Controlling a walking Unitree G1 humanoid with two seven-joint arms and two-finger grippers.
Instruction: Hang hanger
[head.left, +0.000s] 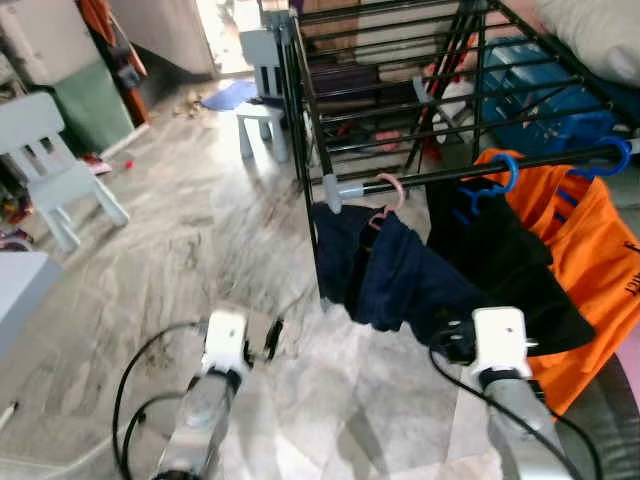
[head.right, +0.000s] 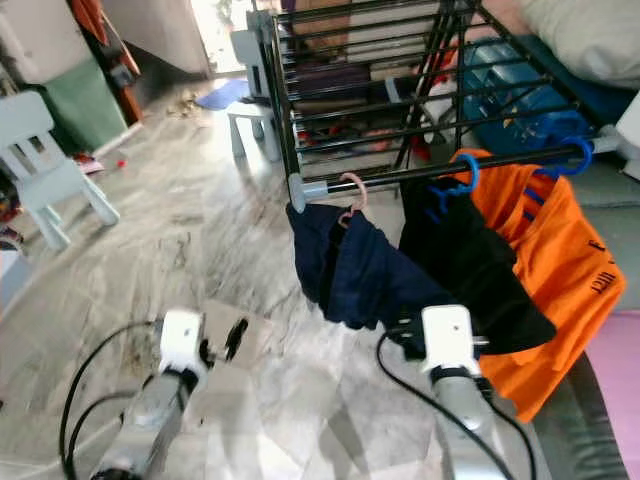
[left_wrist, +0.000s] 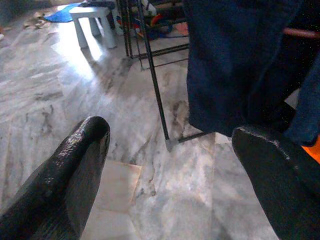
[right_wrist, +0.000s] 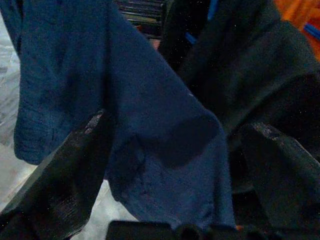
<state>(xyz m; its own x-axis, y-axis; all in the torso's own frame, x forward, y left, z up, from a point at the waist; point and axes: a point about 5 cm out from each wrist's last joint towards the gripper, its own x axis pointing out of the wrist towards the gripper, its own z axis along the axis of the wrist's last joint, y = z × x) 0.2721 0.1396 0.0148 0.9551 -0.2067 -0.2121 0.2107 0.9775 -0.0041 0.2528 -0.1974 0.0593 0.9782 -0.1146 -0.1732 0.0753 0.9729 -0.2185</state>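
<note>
Basically, black drying rack (head.left: 400, 90) stood on the marble floor (head.left: 200, 260), with the pink hanger (head.left: 385, 195) hooked on its front rail, carrying a navy garment (head.left: 390, 270). Right gripper (right_wrist: 175, 165) sat just below that garment, fingers spread, possibly brushing the fabric. Left gripper (left_wrist: 170, 165) hung open over the floor, well left of the hanger.

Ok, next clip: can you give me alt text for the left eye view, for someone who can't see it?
A black drying rack holds a navy garment on a pink hanger, then a black garment and an orange one on blue hangers. Below, the right gripper reaches the clothes; the left gripper hovers over marble floor, with white chairs behind.
</note>
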